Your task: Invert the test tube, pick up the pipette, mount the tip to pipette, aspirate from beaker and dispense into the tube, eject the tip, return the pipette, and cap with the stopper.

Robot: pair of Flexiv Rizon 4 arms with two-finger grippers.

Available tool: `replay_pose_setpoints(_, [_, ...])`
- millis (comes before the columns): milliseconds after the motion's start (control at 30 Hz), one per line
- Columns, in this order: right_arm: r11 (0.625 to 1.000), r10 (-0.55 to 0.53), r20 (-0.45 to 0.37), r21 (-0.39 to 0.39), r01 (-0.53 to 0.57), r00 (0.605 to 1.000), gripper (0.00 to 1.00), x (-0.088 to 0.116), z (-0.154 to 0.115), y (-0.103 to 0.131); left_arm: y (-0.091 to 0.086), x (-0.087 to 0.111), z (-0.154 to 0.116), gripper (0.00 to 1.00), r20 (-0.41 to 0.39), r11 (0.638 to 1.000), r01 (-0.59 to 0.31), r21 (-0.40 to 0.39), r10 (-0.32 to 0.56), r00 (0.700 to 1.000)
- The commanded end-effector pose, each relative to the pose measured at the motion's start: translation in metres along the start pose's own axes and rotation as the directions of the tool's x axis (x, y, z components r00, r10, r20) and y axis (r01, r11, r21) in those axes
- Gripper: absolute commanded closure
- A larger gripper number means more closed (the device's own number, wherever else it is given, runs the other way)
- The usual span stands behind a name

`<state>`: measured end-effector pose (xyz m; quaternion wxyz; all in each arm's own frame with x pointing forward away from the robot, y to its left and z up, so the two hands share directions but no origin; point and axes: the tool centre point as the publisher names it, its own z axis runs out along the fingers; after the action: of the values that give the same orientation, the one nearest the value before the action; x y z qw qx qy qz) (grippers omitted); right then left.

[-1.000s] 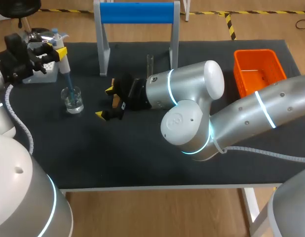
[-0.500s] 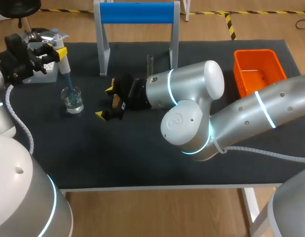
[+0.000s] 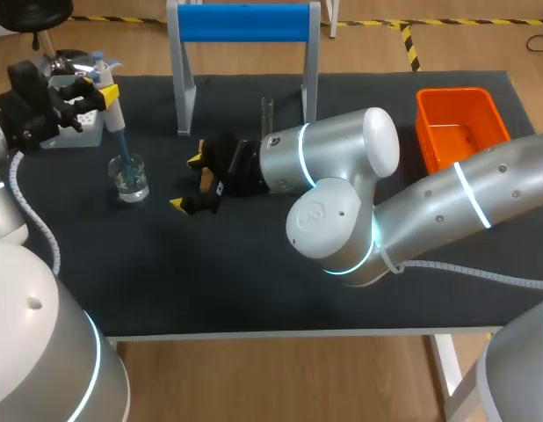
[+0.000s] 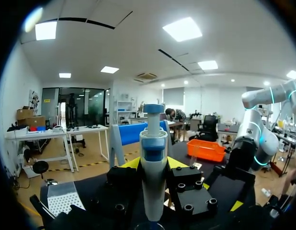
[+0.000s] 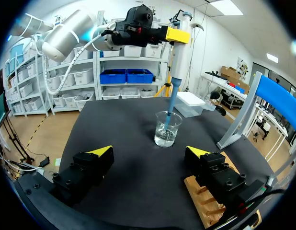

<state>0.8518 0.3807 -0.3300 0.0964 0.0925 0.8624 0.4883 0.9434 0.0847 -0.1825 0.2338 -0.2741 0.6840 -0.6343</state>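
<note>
Gripping the pipette [image 3: 113, 107] upright, left pincer [image 3: 103, 90] held its tip [image 3: 121, 148] in the beaker [image 3: 129, 180] near the far-left corner of the surface [image 3: 254, 272]; right pincer [image 3: 186, 182] sat wide open, empty, mid-surface.

Test tube [image 3: 267, 112] lower part hidden behind right arm [image 3: 342, 167] — beaker [image 4: 149, 226] fully visible.

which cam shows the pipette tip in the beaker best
The right wrist view: the blue pipette tip reaches down into the beaker, seen side-on and unobstructed. The head view shows both small, from above. The left wrist view shows mainly the pipette body.
</note>
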Motion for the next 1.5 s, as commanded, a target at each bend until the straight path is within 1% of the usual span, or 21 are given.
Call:
replay_pose_setpoints(33, [1.000,0.000,-0.002,-0.003,0.000,1.000,0.00,-0.001,0.000,-0.001,0.000,0.001,-0.002,1.00,0.001,1.000,-0.001,0.003,0.001,1.000])
replay_pose_setpoints(1333, [1.000,0.000,-0.002,-0.003,0.000,1.000,0.00,-0.001,0.000,-0.001,-0.001,0.002,-0.002,1.00,-0.002,1.000,0.008,0.002,-0.008,1.000])
replay_pose_setpoints(1500, [1.000,-0.019,-0.030,-0.013,0.018,0.999,0.00,-0.001,-0.016,0.006,-0.001,0.002,-0.002,1.00,-0.002,1.000,0.008,0.002,-0.008,1.000])
